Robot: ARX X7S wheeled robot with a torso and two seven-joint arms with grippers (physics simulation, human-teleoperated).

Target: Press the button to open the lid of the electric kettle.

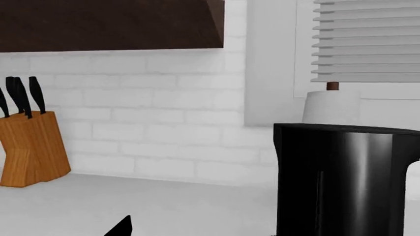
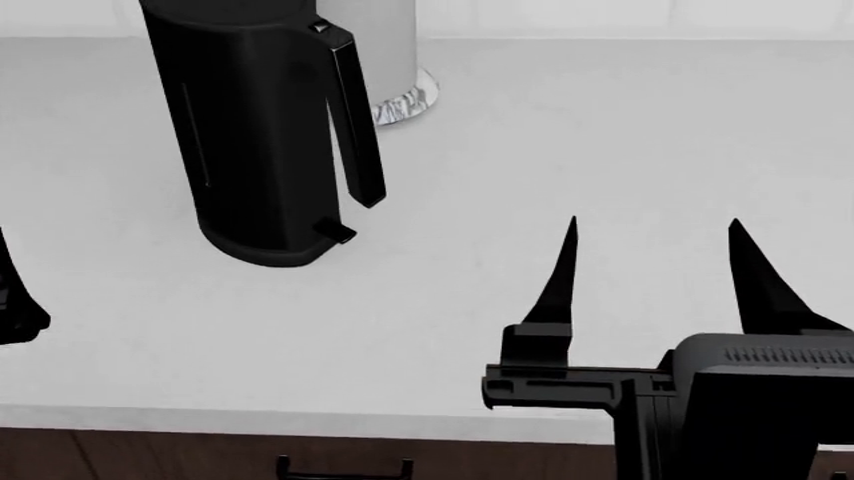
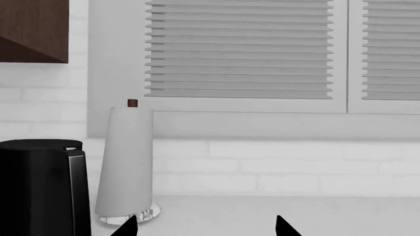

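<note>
Glossy black electric kettle (image 2: pixel 260 130) stands upright on the white counter (image 2: pixel 601 150), long axis vertical, with its straight handle (image 2: pixel 354 115) facing the side the right gripper (image 2: pixel 654 265) is on. That gripper hangs in front of the kettle and off toward the handle side, well apart from it, fingers spread wide with nothing between them. The left gripper (image 2: pixel 16 300) only peeks in at the head view's edge on the kettle's other side; can't tell if it's open or closed.

The lid (image 3: pixel 41 144) shows as a flat dark top edge in the right wrist view. The button itself I can't pick out anywhere, since the kettle's top is cropped out of the head view; my guess is it sits up by the top of the handle. The small switch tab (image 2: pixel 334 232) down by the base isn't it.

Behind the kettle there's a paper towel roll (image 3: pixel 123 162) on a marbled base, and a knife block (image 1: pixel 29 147) further off on its far side.

Right arm looks better placed to me: it needs to go up and forward toward the kettle, then press at the handle's top
</note>
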